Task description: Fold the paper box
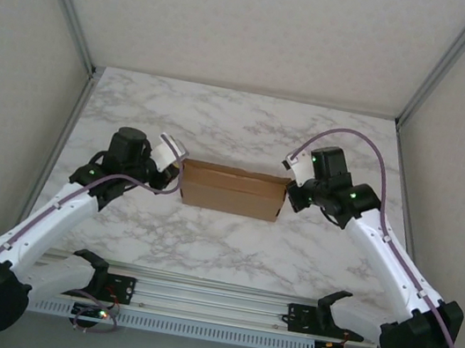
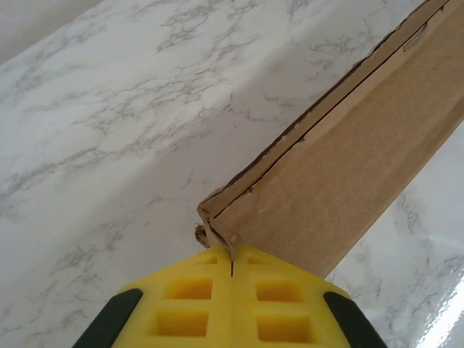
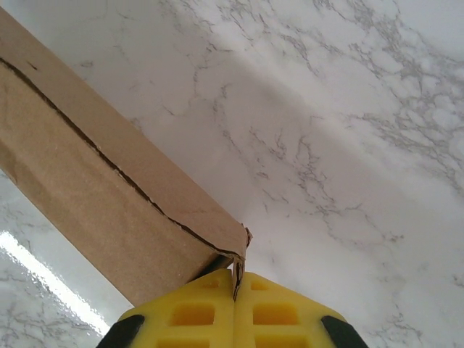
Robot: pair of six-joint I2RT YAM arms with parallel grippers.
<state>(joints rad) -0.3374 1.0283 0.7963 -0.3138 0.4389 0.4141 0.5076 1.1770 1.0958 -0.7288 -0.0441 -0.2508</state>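
There was one paper box (image 1: 233,190) on one marble table (image 1: 240,131). One left gripper (image 2: 232,255) and one right gripper (image 3: 236,281) made two, each with two yellow fingers (image 2: 188,304).

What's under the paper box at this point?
The marble table lies below the paper box; the patch directly beneath is covered by the cardboard. The left gripper and right gripper pinch its end corners.

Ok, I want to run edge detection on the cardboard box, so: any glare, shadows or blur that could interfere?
Top external: even, soft light; the plain brown cardboard box is sharp against the white marble table. Left wrist: bright glare patch on the marble at lower right, soft shadow left of the box. Right wrist: glare streak at lower left, soft shadow right of the box.
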